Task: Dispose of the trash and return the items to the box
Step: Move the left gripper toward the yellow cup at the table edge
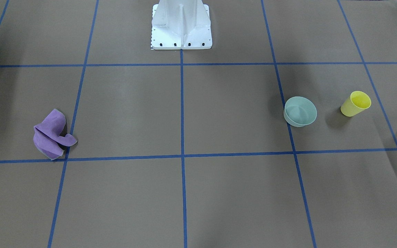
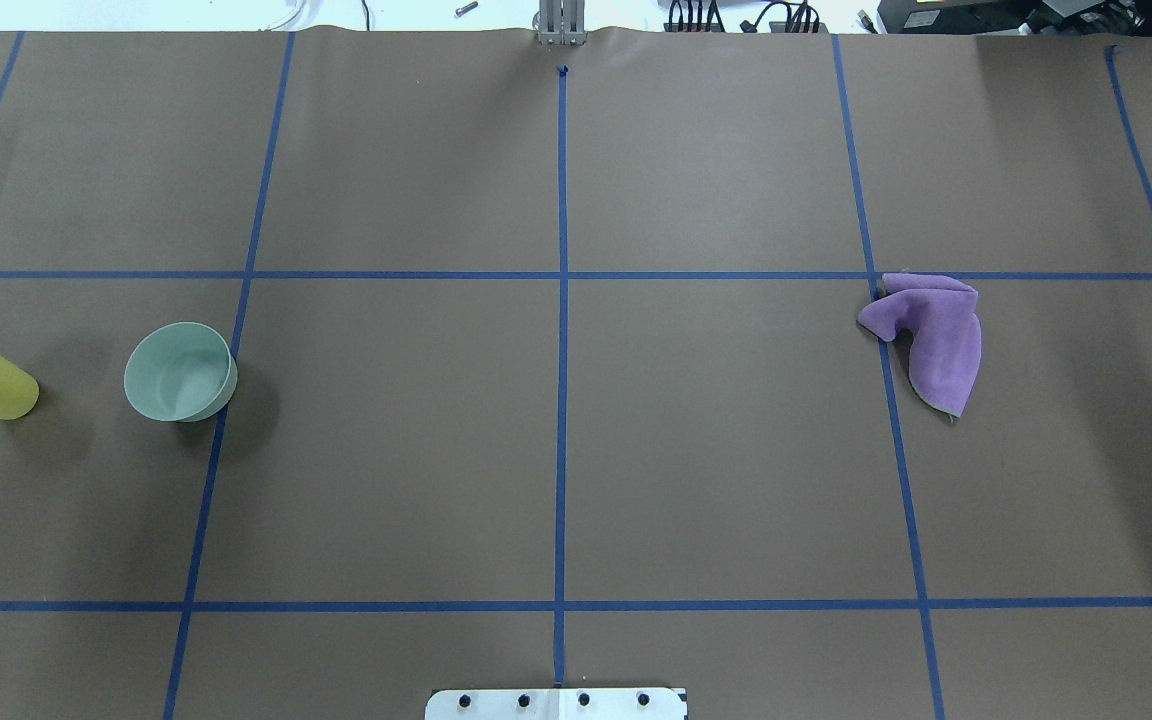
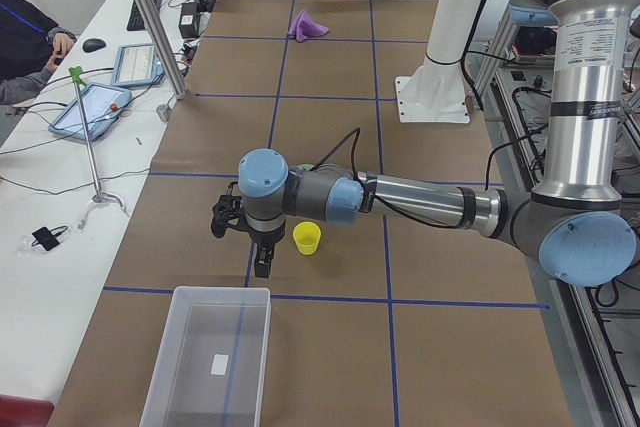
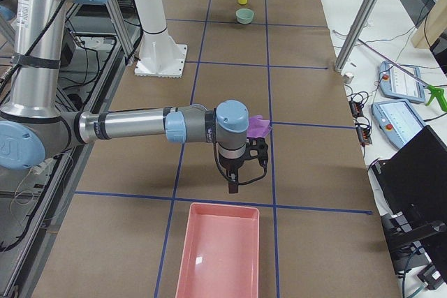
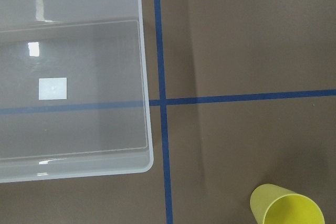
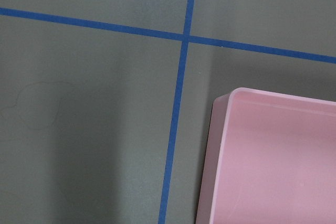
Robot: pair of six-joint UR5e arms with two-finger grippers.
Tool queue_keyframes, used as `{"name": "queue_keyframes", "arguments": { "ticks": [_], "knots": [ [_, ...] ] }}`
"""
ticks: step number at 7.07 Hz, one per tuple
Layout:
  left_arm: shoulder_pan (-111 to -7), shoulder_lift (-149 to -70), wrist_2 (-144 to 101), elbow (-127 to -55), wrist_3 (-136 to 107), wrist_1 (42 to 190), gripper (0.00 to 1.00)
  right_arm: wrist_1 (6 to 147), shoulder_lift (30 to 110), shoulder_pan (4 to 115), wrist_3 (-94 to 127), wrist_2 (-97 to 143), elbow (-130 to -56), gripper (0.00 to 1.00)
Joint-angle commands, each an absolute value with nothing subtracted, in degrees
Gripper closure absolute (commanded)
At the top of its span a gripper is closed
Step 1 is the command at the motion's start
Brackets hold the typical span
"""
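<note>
Cup point(image 1: 356, 104), bowl point(image 1: 300, 111) and purple cloth point(image 1: 52, 134) are all sitting on the table point(image 2: 556, 450), so by my reading no item is being carried and the job is only at its opening step. The yellow cup is standing upright on the robot's left side, with the green bowl just beside it on a blue tape line. The cloth is lying crumpled well apart from them, on the robot's right. The clear box point(image 5: 94, 51) is waiting at the left end of the table with nothing in it, and the pink bin point(image 6: 273, 161) is waiting likewise at the right end.

The left gripper point(image 3: 262, 265) is hanging above the table between the cup and the clear box, pointing down. The right gripper point(image 4: 233, 185) is hanging between the cloth and the pink bin. Both are showing only in the side views, so I cannot tell whether their jaws are standing wide or narrow.

The next move is probably calling for the left arm to swing back over the cup, come down around its wall and close. The cup is looking light and thin, so it may be tipping or sliding if nudged off-centre.

For room, the left arm is working near the table's end, with the box wall close on one side and the bowl near on the other. The middle of the table between bowl and cloth is offering wide open space, broken only by the robot's white base point(image 1: 181, 26).
</note>
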State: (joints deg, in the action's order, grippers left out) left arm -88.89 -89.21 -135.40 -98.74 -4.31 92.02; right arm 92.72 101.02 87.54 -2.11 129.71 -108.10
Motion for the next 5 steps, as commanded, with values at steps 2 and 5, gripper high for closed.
{"name": "queue_keyframes", "arguments": {
  "ticks": [2,5],
  "knots": [
    [-88.86,-89.3,-135.52,-98.96,-4.31,92.02,0.01,92.72,100.99,87.54,-2.11,129.73,-108.19,0.0],
    [-88.86,-89.3,-135.61,-102.29,-4.22,92.02,0.01,92.64,100.99,87.45,-2.46,130.08,-109.24,0.0]
  ]
}}
